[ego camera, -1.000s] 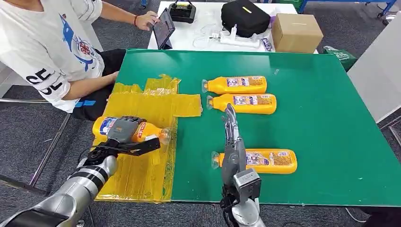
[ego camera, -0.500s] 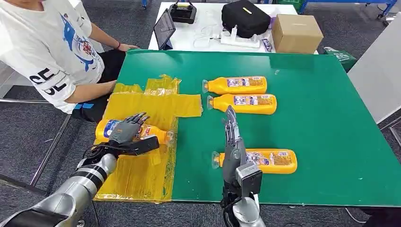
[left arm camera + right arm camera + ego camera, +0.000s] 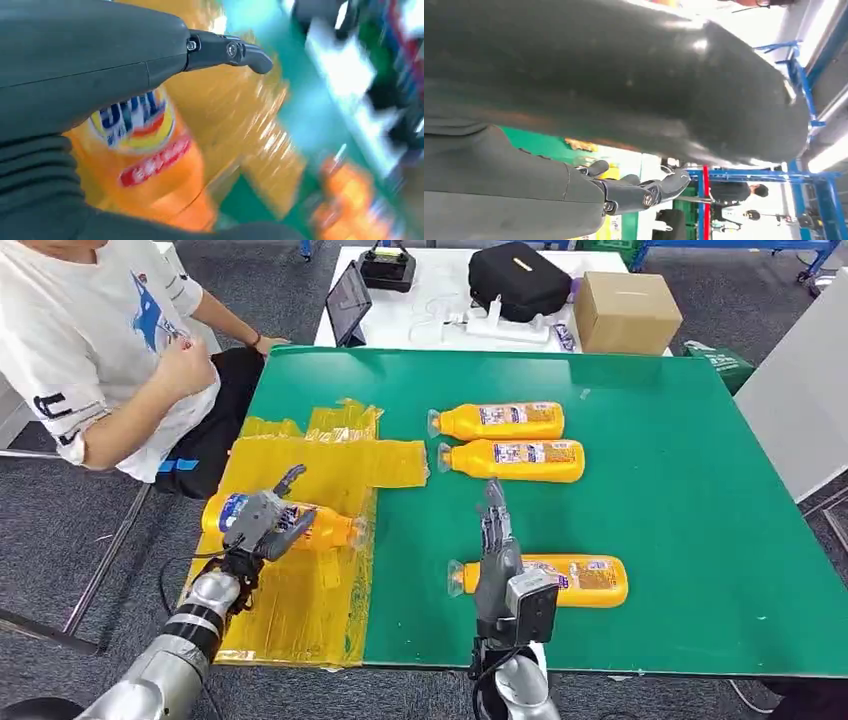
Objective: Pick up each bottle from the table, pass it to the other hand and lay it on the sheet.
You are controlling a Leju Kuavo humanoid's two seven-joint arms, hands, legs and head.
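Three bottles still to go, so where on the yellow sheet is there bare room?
The yellow sheet is bare nearer the robot than the laid bottle, and beyond it toward the person. Its middle is crowded: the left hand hovers over that bottle.

Bare green table point(image 3: 680, 490) right of 3 bottles point(image 3: 510, 440) (roomy)

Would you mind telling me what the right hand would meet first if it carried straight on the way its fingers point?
Hard to say; the right hand is raised well above the table with its fingers tilted up, and depth is unclear, so whether it would meet or pass over the two bottles lying side by side ahead can't be told.
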